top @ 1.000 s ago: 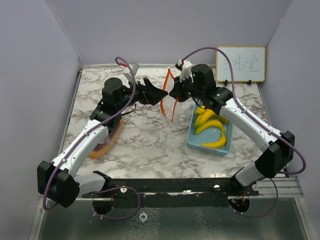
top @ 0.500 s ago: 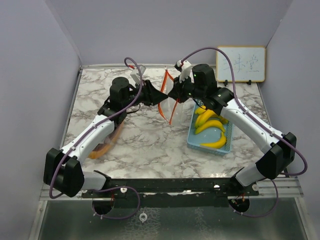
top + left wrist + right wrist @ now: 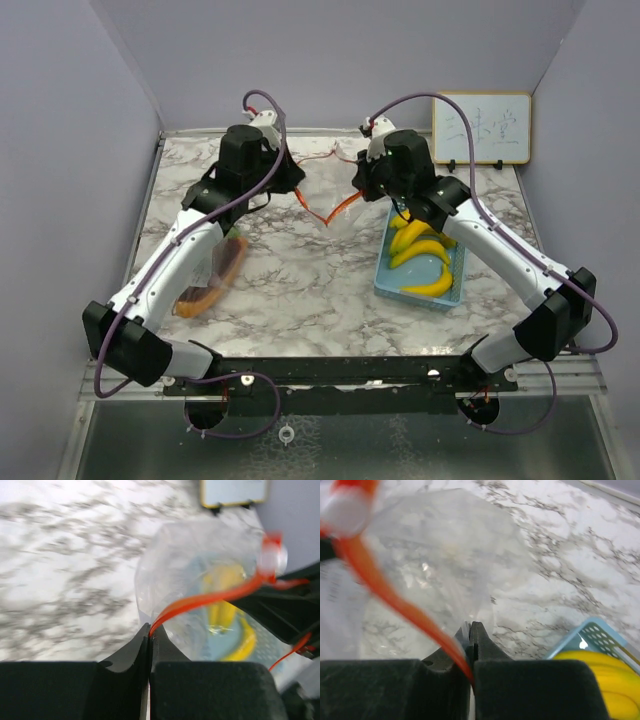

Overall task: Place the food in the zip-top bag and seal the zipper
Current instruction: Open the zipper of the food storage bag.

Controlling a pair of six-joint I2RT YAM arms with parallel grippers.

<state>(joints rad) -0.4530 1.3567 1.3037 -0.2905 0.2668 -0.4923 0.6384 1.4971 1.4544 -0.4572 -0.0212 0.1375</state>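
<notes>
Pinching bag [image 3: 195, 550], newly closed left gripper [image 3: 150, 634]

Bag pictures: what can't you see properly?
- Top view: inside of the bag, too small and see-through.
- Left wrist view: zipper slider, blurred.
- Top view: orange thing, half hidden under the left arm.
- Right wrist view: basket, cut off by the edge.

White, grey-veined marble counter [image 3: 290, 285]. On its right side, light blue basket [image 3: 395, 293] with perforated walls. Behind that, at the back right corner, small wood-framed whiteboard [image 3: 481, 127] with faint scribbles. At left, brown-orange dish [image 3: 232, 262], partly hidden.
</notes>
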